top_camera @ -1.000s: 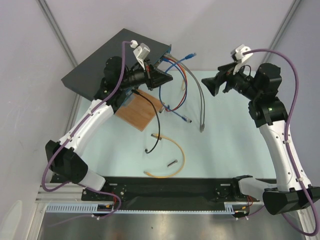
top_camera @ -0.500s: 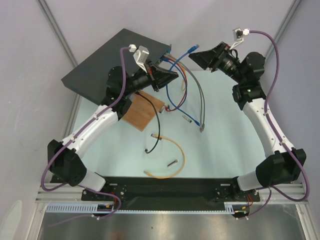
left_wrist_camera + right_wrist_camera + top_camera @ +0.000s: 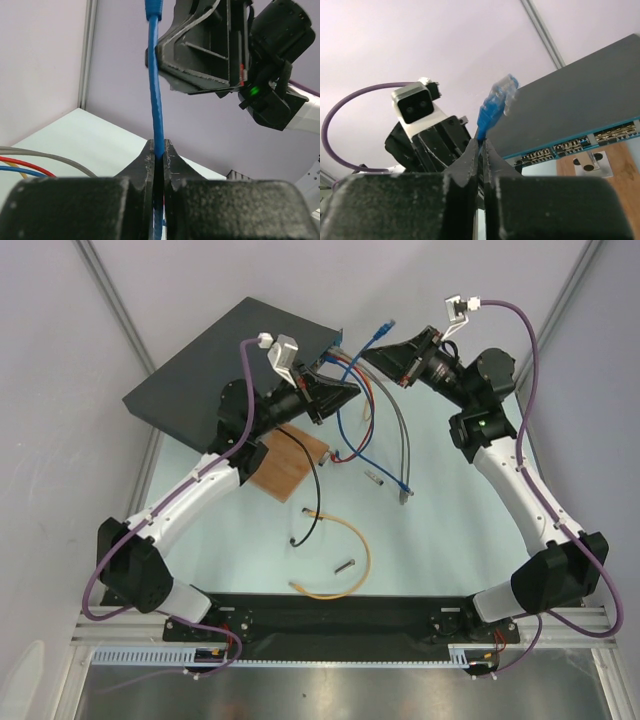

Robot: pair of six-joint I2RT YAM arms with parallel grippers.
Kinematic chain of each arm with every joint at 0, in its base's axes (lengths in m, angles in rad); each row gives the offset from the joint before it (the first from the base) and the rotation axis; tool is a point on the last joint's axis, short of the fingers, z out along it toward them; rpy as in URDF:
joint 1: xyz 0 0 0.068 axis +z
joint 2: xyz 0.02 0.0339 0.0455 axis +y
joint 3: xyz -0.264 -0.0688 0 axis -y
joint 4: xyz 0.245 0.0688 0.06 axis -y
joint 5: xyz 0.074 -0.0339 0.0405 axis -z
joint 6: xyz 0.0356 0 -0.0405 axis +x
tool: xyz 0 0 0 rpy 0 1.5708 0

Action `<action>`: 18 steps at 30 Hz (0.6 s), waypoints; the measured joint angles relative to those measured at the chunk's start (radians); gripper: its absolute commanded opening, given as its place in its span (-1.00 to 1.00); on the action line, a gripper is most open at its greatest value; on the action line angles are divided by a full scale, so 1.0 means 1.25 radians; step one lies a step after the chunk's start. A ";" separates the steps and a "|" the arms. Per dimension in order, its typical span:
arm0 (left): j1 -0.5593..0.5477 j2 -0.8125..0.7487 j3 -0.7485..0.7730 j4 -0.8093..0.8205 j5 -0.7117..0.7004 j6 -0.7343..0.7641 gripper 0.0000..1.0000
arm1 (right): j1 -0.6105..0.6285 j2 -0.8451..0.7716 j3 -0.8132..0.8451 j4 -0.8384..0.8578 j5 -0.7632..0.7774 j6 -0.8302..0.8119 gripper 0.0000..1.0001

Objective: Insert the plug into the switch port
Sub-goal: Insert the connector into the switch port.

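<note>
Switch (image 3: 580, 95) port labels (image 3: 570, 146) are too small to read.

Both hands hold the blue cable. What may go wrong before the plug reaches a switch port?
The right hand grips the blue cable just below the plug, not the plug itself, so the plug may tilt and miss the ports of the switch.
The left hand clamps the same cable; if the hands pull apart, it may slip or strain.
</note>
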 measured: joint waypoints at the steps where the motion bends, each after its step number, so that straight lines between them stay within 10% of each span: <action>1: -0.002 0.000 -0.002 -0.002 -0.003 0.000 -0.70 | 0.001 0.000 0.003 0.000 -0.003 -0.001 -1.00; 8: 0.014 -0.026 -0.002 -0.107 0.025 0.052 0.19 | 0.005 -0.012 0.051 -0.169 -0.031 -0.260 -1.00; 18: 0.067 -0.132 0.097 -0.327 0.030 0.154 0.42 | 0.075 -0.048 0.086 -0.523 0.023 -0.721 -1.00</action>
